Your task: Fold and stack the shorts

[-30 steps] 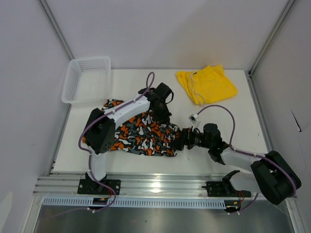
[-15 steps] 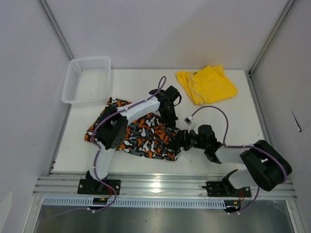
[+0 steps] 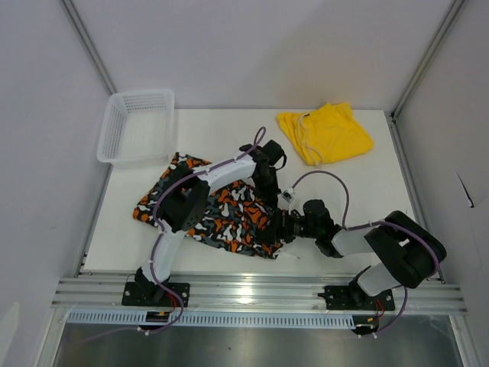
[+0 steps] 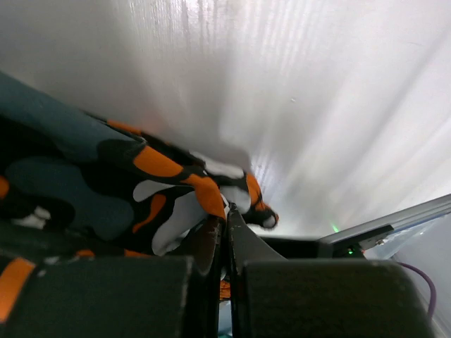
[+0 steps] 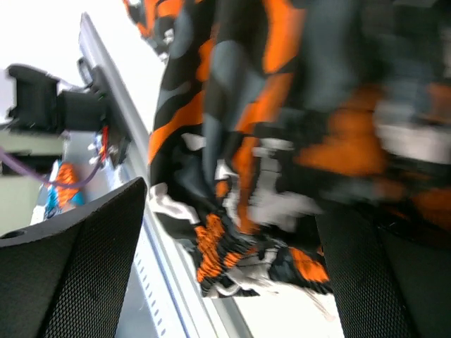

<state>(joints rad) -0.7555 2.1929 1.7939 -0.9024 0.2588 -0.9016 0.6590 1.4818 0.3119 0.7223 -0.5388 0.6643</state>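
Observation:
The patterned shorts (image 3: 218, 218) lie spread at the table's front middle, orange, white, black and grey-teal. My left gripper (image 3: 268, 187) is at their far right edge, shut on a fold of the patterned fabric (image 4: 190, 190); its fingertips (image 4: 227, 224) are pressed together on the cloth. My right gripper (image 3: 278, 227) is low at the shorts' near right corner, wide open, with the bunched waistband (image 5: 232, 260) lying between its fingers (image 5: 77, 267). The yellow shorts (image 3: 325, 134) lie folded at the back right, apart from both grippers.
A white mesh basket (image 3: 137, 126) stands at the back left corner. The aluminium rail (image 3: 244, 290) runs along the near edge, close in front of the right gripper. Grey walls close in the table on both sides.
The left gripper has carried its pinch of fabric a little right and nearer, reshaping the shorts. The right arm has slid left, pushing its open fingers over the shorts' corner.

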